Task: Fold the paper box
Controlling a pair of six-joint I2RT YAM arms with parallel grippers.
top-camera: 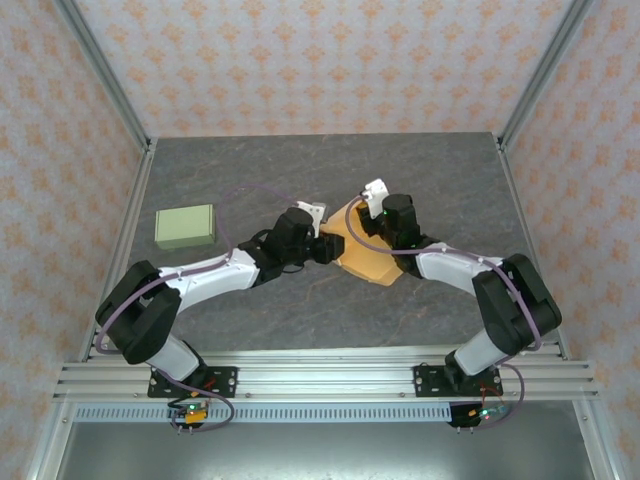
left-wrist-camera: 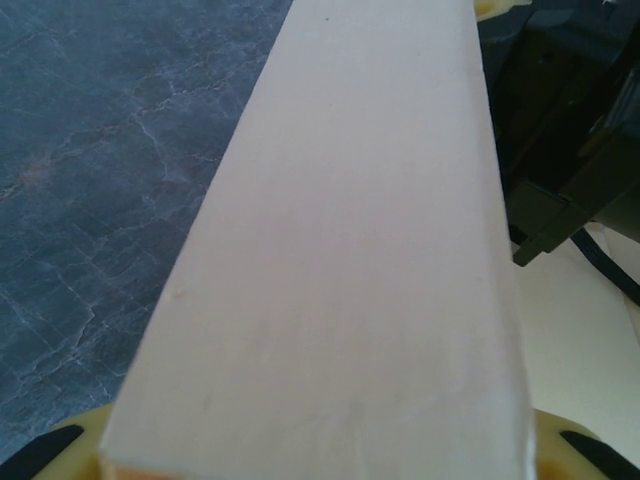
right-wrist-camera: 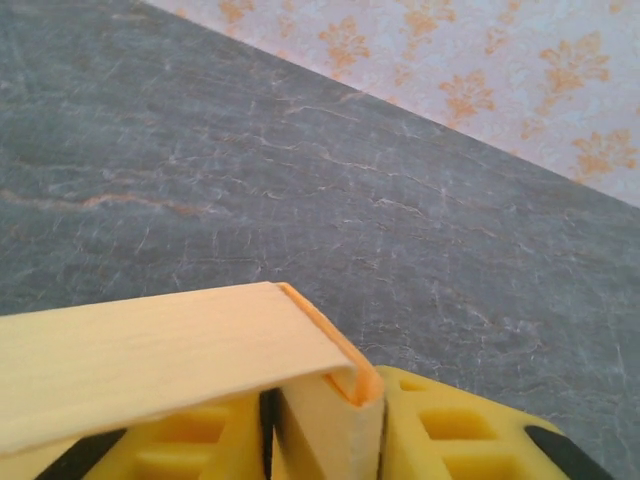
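Observation:
The paper box [top-camera: 372,262] is orange-tan card and lies at the middle of the table between both arms. My left gripper [top-camera: 322,248] meets it from the left. In the left wrist view a pale cream panel of the box [left-wrist-camera: 340,250] spans the gap between the yellow fingertips [left-wrist-camera: 70,448], which press on its two sides. My right gripper [top-camera: 376,214] reaches the box from the right. Its yellow fingers [right-wrist-camera: 460,430] are on either side of a folded flap of the box [right-wrist-camera: 150,350], whose orange edge curls over at the crease.
A pale green closed box [top-camera: 185,227] sits on the dark marbled table [top-camera: 300,170] at the left. The right arm's black body [left-wrist-camera: 570,150] stands close beside the cream panel. Metal frame posts and patterned walls border the table.

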